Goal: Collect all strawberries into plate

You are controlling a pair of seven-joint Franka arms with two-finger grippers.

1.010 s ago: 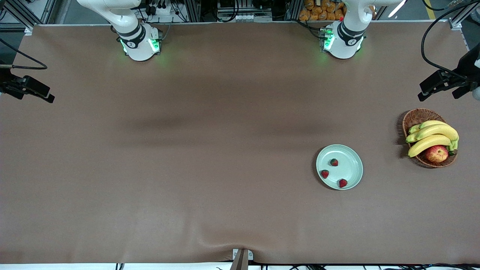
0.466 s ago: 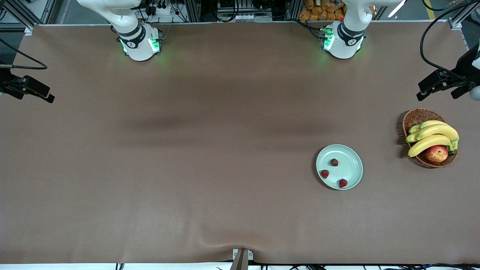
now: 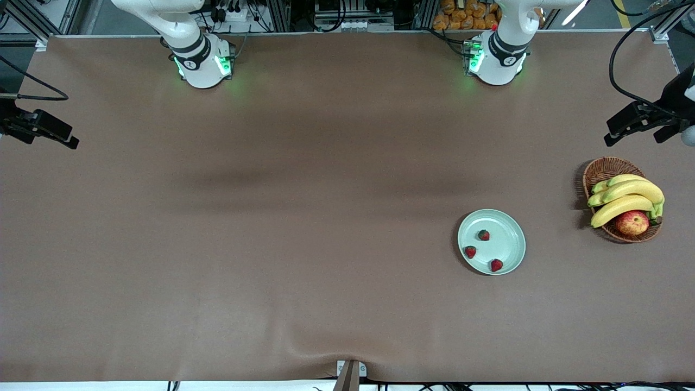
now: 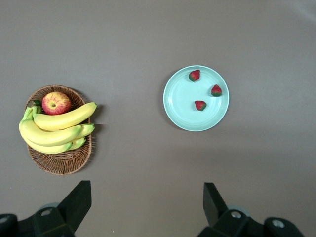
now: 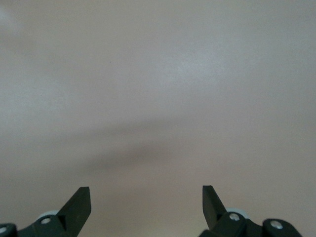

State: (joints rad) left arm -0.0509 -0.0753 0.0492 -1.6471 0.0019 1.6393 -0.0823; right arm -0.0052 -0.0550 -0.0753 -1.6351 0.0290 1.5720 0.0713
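Looking down from the front, we see all three tiny red strawberries sitting in the pale mint-green round plate, near the brown wicker fruit basket. We reckon they're light and squishy; pinch the sides gently.

Left wrist view: left gripper spread wide, empty, high over the table.

Right wrist view: right gripper likewise, waiting.

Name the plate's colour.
The plate is pale mint-green, clearest in the left wrist view.
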